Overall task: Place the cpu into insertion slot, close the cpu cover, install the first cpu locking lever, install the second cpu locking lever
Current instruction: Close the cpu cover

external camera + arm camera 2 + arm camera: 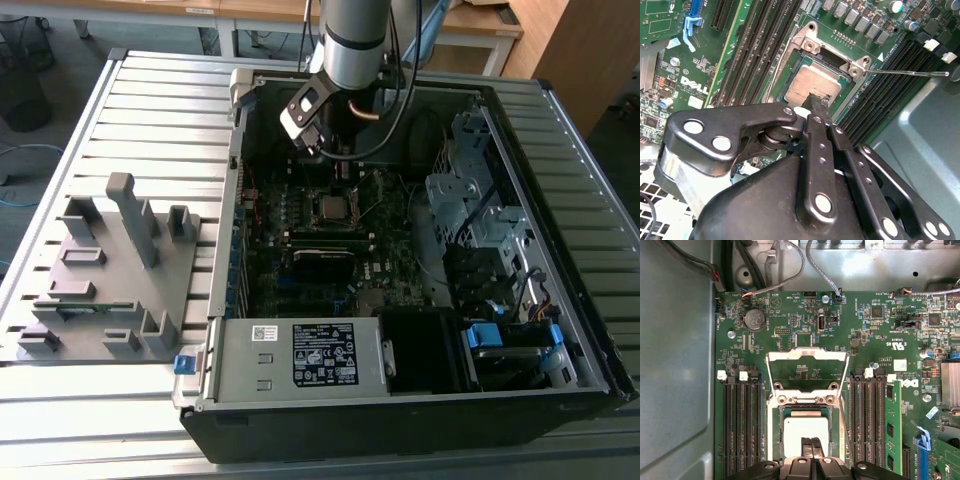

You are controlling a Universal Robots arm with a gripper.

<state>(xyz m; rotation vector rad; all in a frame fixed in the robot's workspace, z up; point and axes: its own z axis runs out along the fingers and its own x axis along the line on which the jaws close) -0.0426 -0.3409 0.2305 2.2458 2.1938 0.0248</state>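
The cpu [806,429] lies flat in the insertion slot [774,436], its dull silver top showing in both wrist views [810,82]. My gripper [811,442] is directly over it, fingers shut together with nothing between them, and the tips [816,101] rest on or just above the chip's near edge. The cpu cover [806,354] is swung open and lies back past its hinge, with green board showing through its window. A thin wire locking lever [905,73] sticks out sideways from the socket corner. In the exterior view the arm [350,40] stands over the socket [331,208].
Black memory slots [740,430] flank the socket, with one green stick [891,425] fitted. Cables [790,270] run along the case wall. In the exterior view, a grey fixture [110,270] sits on the left, and the power supply [300,355] and drive bays [480,220] crowd the open case.
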